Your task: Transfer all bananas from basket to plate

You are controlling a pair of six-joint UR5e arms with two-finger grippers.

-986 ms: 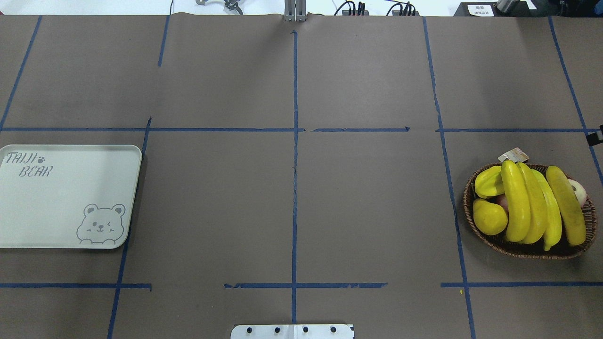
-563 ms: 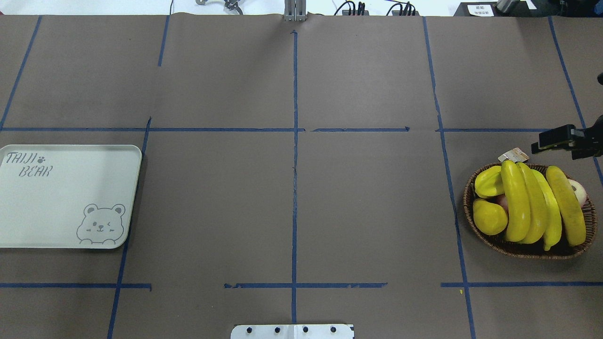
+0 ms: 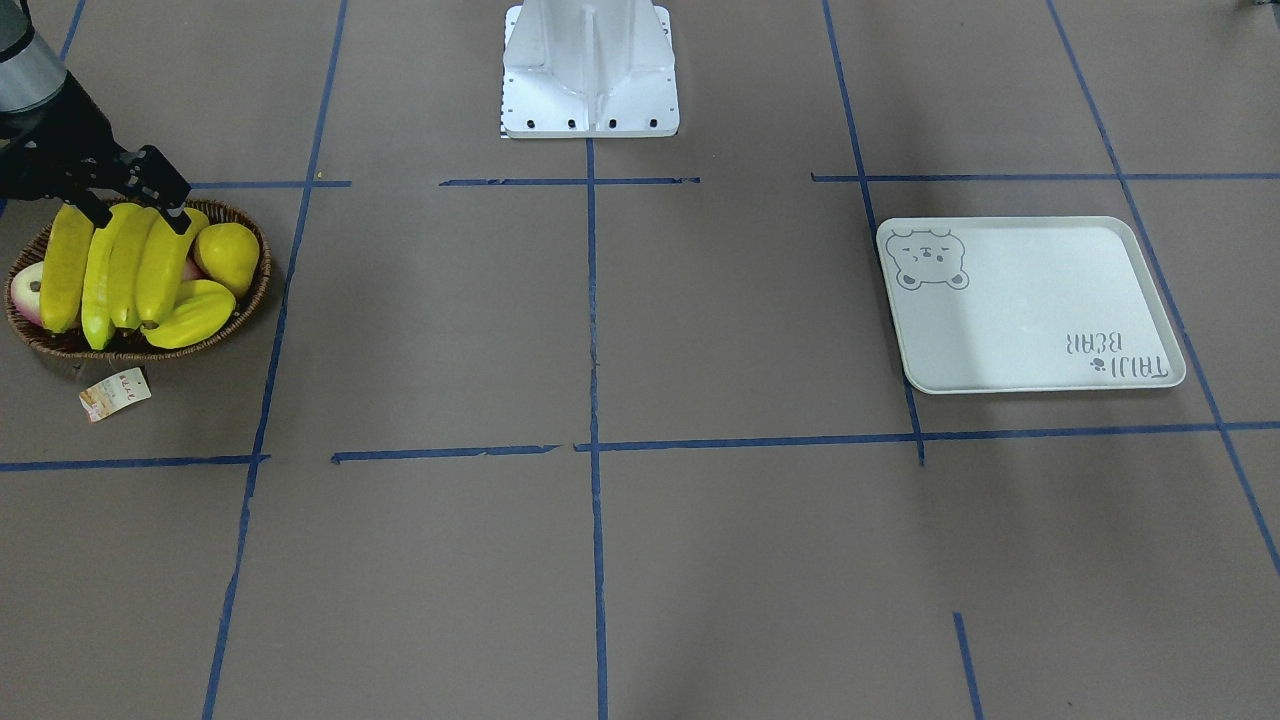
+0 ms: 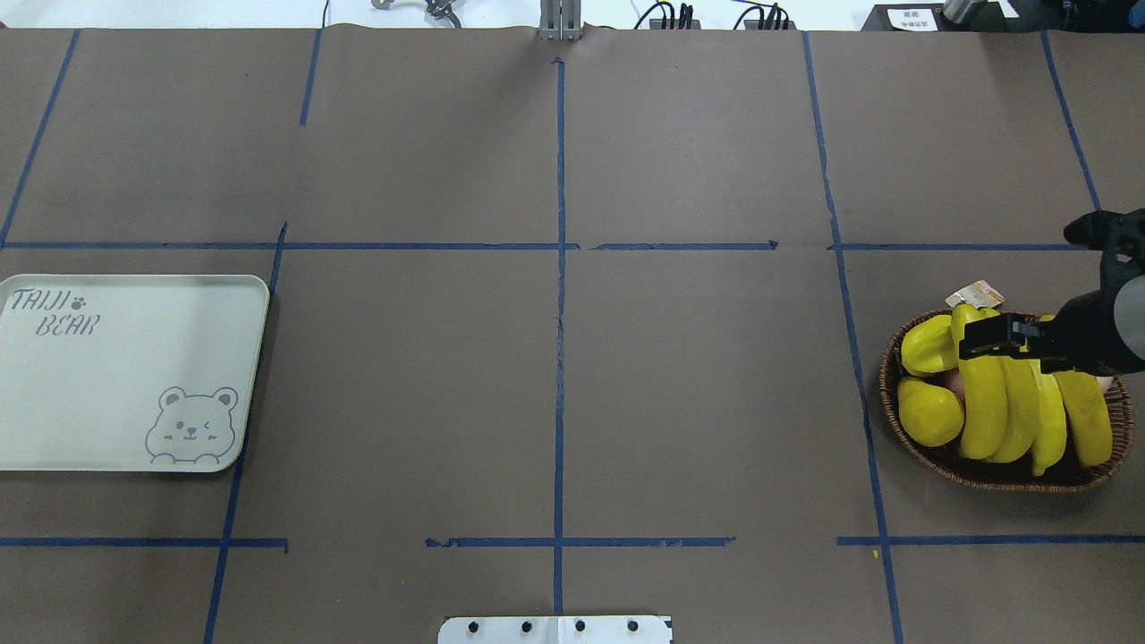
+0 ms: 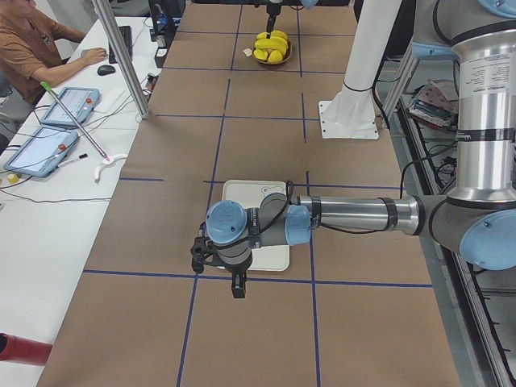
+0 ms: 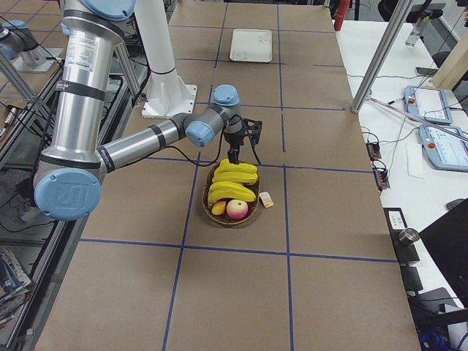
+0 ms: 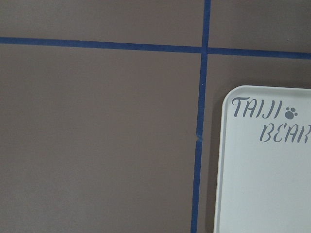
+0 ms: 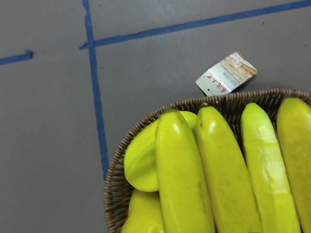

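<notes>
**Right gripper hanging open over the bananas**

The right gripper is hanging over the bananas, its jaws spread wide across several of them and gripping nothing; whether the fingertips are touching the fruit cannot be told. All four bananas are lying side by side in the basket, running near to far; the basket is sitting at the right end of the table in the overhead view. A starfruit and a pear are lying to the left of the bananas inside the basket; a pinkish round fruit is peeking out on their other side. A tag is lying on the table just past the basket's far rim.

The plate is lying at the left end of the table, well apart from the basket, its bear drawing at the near right corner and its lettering at the far left. The left gripper is hanging just beside the plate's left end; its wrist view is taking in only the plate's lettered corner and the blue tape lines; its jaws are wide open.
</notes>
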